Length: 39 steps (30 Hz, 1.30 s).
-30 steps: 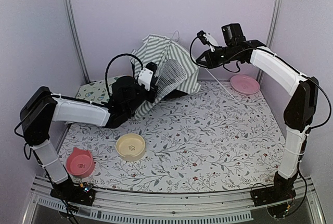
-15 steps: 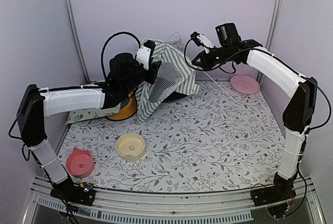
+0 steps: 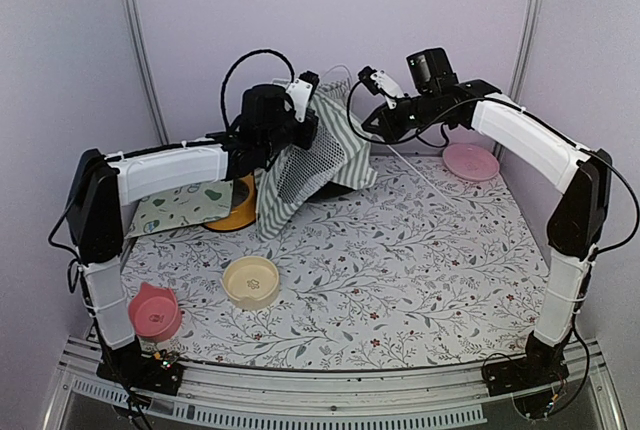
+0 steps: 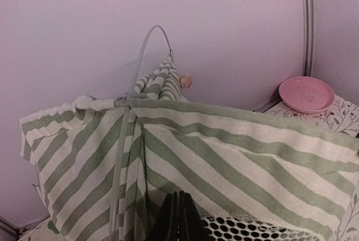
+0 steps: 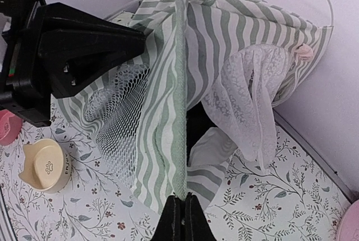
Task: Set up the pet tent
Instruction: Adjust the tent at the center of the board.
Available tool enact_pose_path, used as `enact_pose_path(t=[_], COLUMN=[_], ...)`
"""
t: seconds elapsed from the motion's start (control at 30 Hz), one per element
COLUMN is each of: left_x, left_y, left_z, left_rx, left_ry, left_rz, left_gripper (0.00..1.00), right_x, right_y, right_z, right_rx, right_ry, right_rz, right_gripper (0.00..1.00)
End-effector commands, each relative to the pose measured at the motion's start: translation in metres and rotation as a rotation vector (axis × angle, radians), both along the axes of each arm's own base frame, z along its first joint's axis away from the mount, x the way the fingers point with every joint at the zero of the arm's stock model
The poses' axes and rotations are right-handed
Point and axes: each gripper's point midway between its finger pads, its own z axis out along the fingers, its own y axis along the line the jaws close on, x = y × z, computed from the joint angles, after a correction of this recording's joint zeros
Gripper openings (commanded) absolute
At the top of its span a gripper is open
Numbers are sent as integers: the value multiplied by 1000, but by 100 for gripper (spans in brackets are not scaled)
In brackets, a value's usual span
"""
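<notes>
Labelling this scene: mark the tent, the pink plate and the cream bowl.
tent [image 3: 350, 150], top view, striped side panel.
pink plate [image 3: 470, 161], top view, bare centre.
cream bowl [image 3: 250, 281], top view, inside bottom.

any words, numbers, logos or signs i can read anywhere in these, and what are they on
No words or numbers can be read in any view.
cream bowl: a stamped paw print, no lettering.
pink plate: a faint raised mark in the middle, too blurred to read.
pink eared bowl: a faint mark inside, too small to read.
pet tent: stripes and lace only, no label showing.
</notes>
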Motion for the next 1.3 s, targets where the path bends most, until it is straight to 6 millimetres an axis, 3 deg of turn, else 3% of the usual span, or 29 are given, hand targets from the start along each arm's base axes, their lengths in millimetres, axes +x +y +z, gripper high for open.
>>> enact_pose_path(t=[0.0, 0.2, 0.3, 0.37, 0.43, 0.5, 0.57, 0.63, 0.8, 1.0, 1.27], left_x=[4, -55, -67, -59, -50, -48, -49, -44, -6, 25, 42], left_y=[4, -29, -34, -29, -18, -6, 12, 34, 81, 81, 71], left_z=[-1, 19, 14, 11, 20, 40, 66, 87, 83, 62, 59], left_rx=[75, 21, 8, -9, -64, -140, -237, -357, -647, -911, -1005], left_ry=[-12, -72, -48, -27, -6, 9, 23, 65, 298, 502, 570], left_rz=[-19, -386, -453, -413, -353, -305, -247, -172, -51, -138, -165], left_gripper=[0, 0, 0, 0, 3, 26, 41, 44, 47, 48, 56], right_x=[-10, -3, -1, -2, -4, -7, -11, -14, -18, -28, -32], right_y=[-1, 0, 0, 1, 0, -3, -5, -5, -5, 12, 29], right_z=[15, 4, 3, 5, 4, 3, 1, -1, 2, 4, -4], right_rx=[23, 6, 15, 28, 37, 39, 40, 46, 66, 45, -17], right_ry=[-32, -27, -24, -19, -20, -25, -30, -39, -96, -201, -262], right_rz=[17, 9, 2, 1, 1, -3, 0, 5, -1, 11, 10], right_gripper=[0, 0, 0, 0, 0, 0, 0, 0, 0, 0, 0])
